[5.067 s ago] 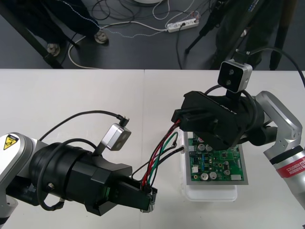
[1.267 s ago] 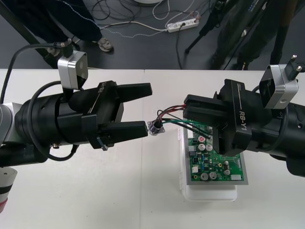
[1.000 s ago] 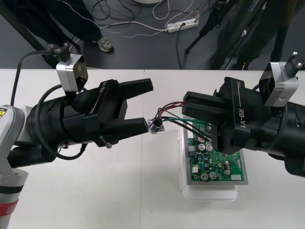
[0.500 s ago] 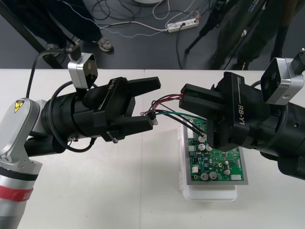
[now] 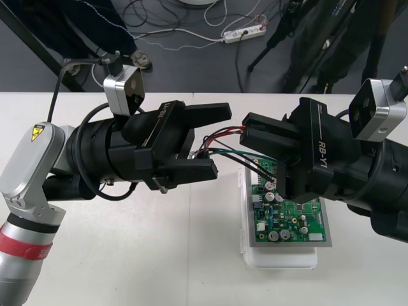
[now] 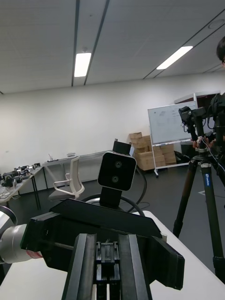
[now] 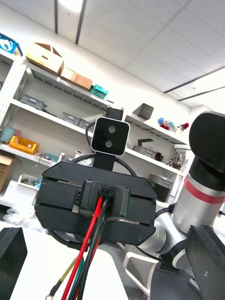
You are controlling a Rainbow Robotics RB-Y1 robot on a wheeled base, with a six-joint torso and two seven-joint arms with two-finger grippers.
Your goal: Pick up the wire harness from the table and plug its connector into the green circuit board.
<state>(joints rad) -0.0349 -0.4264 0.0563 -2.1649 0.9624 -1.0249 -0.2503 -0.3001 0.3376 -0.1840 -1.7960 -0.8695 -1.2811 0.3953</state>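
My right gripper (image 5: 246,135) hovers over the far end of the green circuit board (image 5: 291,218) and is shut on the wire harness. Its red, black and green wires (image 5: 223,141) run out toward the left. In the right wrist view the black plug (image 6: 108,262) sits pinched between the two fingers (image 6: 86,269). My left gripper (image 5: 215,141) is open, one finger above and one below the wires. The harness's free socket end (image 5: 193,153) lies between those fingers, partly hidden. From the left wrist, the wires (image 7: 89,243) hang from the right gripper (image 7: 101,201).
The board rests on a white base (image 5: 280,257) at the table's right. The pale table (image 5: 146,255) stretches out in front and to the left of the arms. Cables and a power strip (image 5: 242,33) lie on the dark floor beyond the far edge.
My left gripper has moved right toward the right gripper, and its open fingers now straddle the harness's free end. The right gripper has kept its grip and hardly shifted.
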